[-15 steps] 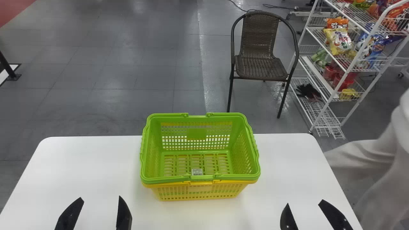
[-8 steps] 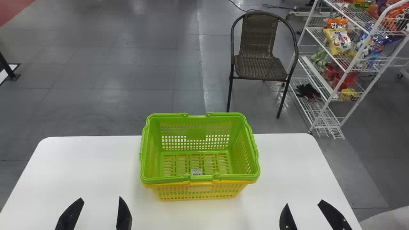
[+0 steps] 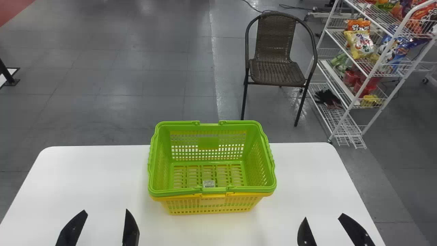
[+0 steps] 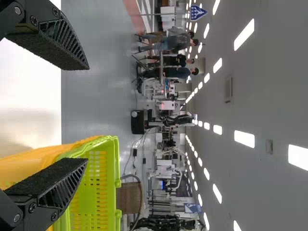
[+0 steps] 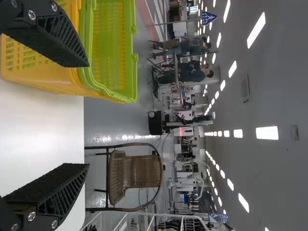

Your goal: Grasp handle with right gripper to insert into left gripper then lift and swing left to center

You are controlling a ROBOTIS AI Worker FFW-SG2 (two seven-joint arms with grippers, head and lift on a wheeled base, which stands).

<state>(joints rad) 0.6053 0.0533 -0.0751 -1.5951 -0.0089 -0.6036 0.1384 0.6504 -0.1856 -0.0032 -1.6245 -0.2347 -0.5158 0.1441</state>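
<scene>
Stacked baskets, a green one [image 3: 211, 192] nested in a yellow one [image 3: 211, 206], stand upright at the middle of the white table, the green handles folded along the rim. At the near left of the table my left gripper [image 3: 105, 212] is held open, short of the baskets and apart from them. My right gripper [image 3: 324, 218] is likewise open at the near right. In the left wrist view, my left gripper [image 4: 88, 114] has nothing between its fingers, with the green basket [image 4: 91, 192] beyond one of them. The right wrist view shows my right gripper [image 5: 89, 115] spread, the green basket [image 5: 108, 48] beyond one finger.
The white table [image 3: 85, 177] extends to both sides of the baskets. Behind it stand a brown wicker chair [image 3: 278, 71] and, at the right, a white wire rack [image 3: 344, 112] with snack bags.
A person's light sleeve or clothing at the right edge has gone from view. Both grippers stay open, and the baskets stand where they were on the table.
</scene>
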